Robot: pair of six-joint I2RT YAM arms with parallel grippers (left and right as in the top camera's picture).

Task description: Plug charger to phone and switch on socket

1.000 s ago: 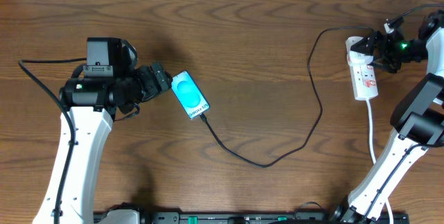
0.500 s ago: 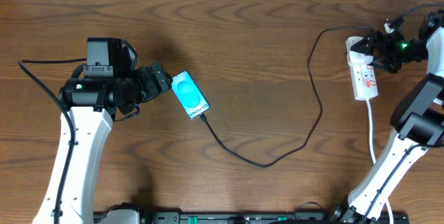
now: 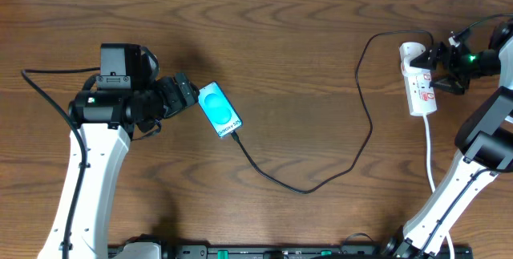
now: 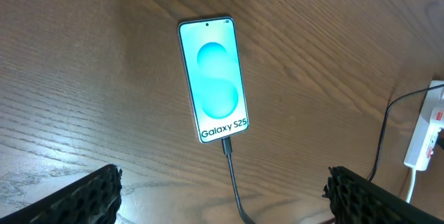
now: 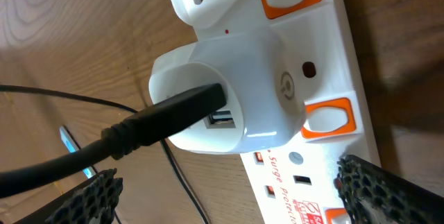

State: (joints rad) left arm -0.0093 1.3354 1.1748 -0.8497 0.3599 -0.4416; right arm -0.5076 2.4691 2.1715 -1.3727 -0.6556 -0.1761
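The wooden bench [image 3: 280, 34] carries the phone [image 3: 219, 108], with the charger [image 3: 304, 192] plugged into its lower end. The left jaws and right jaws stand wide and empty. The right jaws hover at the socket [image 3: 420, 91], seemingly positioned for its switch.

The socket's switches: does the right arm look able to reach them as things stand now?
Probably yes. The right gripper, open, hovers right at the socket. Its orange switches lie bare beside the white adapter, and the charger cable runs off to one side.
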